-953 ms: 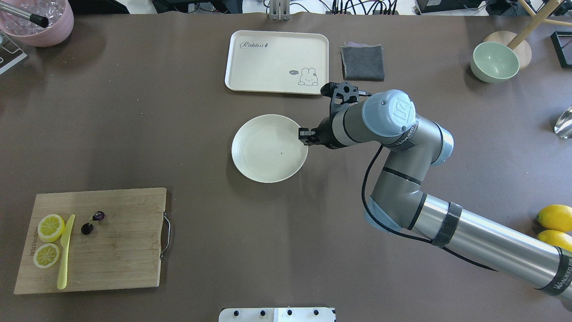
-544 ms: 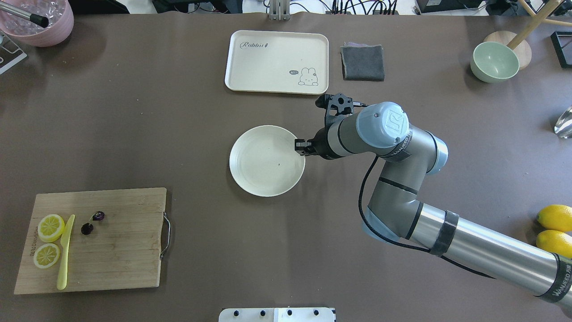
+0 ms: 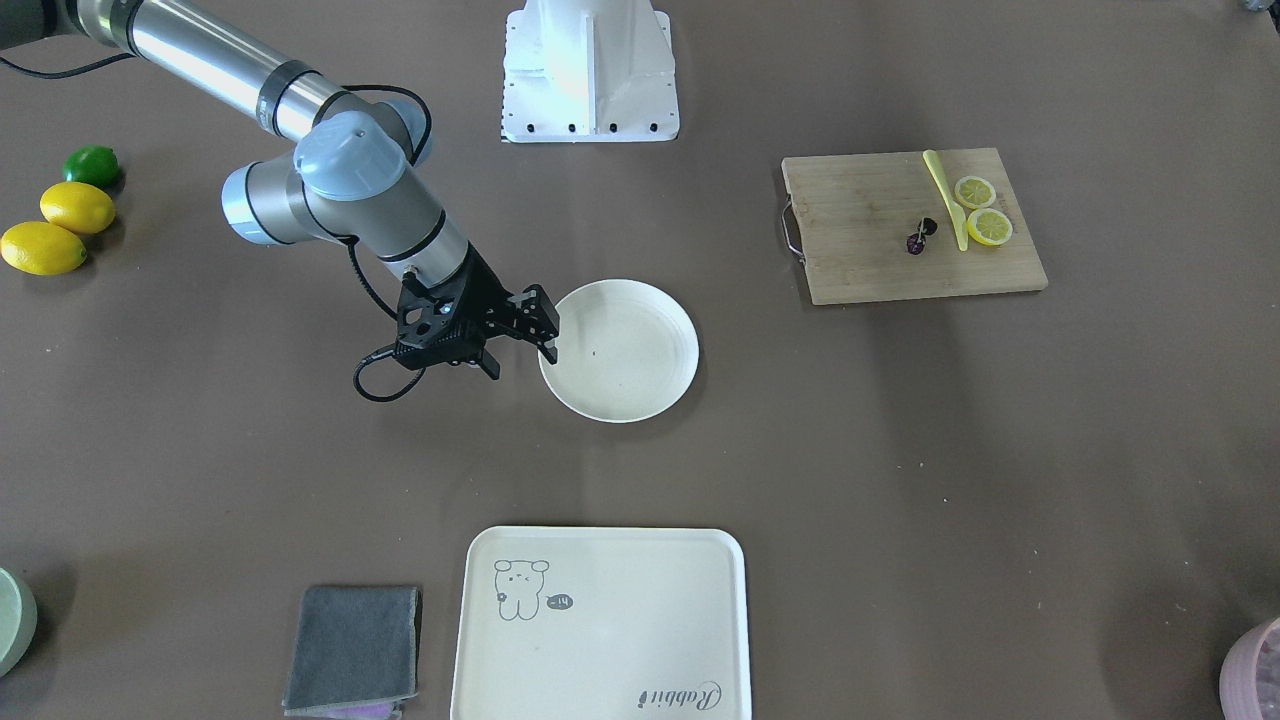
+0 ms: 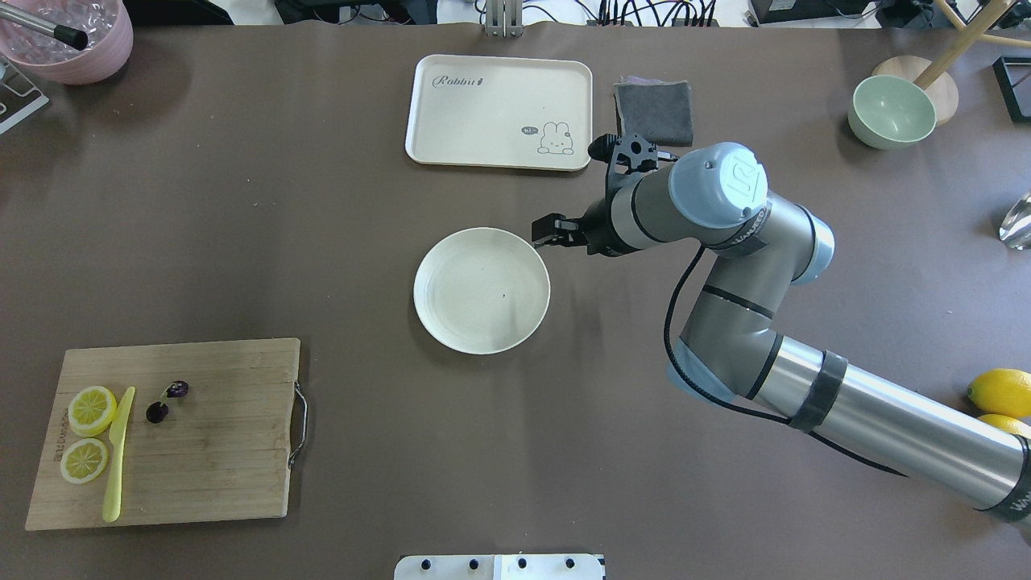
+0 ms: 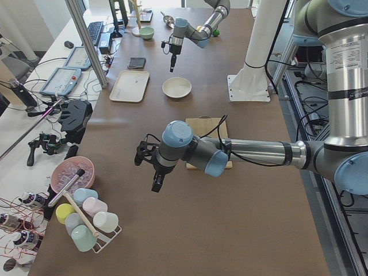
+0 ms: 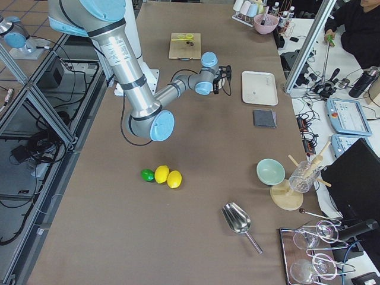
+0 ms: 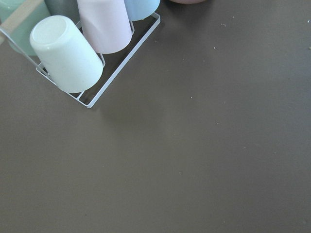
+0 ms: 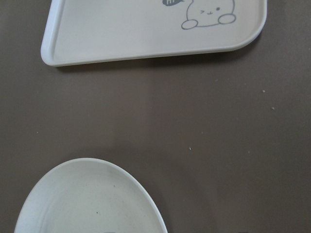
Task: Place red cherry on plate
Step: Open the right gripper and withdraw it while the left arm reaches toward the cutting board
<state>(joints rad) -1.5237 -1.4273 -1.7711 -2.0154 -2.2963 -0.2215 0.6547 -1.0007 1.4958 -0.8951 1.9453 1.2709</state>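
Observation:
The red cherry (image 4: 165,400) lies on the wooden cutting board (image 4: 217,451) at the near left, a tiny dark pair also seen as the cherry (image 3: 920,236) in the front view. The round cream plate (image 4: 482,290) sits mid-table with nothing on it. My right gripper (image 3: 522,360) hangs open just off the plate's right rim (image 4: 546,266), holding nothing. The right wrist view shows the plate's edge (image 8: 87,204) below it. My left gripper (image 5: 156,184) hovers over bare table far from the cherry; it is wide open.
Two lemon slices (image 4: 92,409) and a yellow knife (image 4: 118,455) share the board. A cream tray (image 4: 499,111), grey cloth (image 4: 654,109) and green bowl (image 4: 891,111) lie at the back. Lemons (image 4: 1001,391) sit near right. A cup rack (image 7: 73,53) is by the left gripper.
The right gripper drew the plate toward the robot by its rim, then let go. The plate now rests still.

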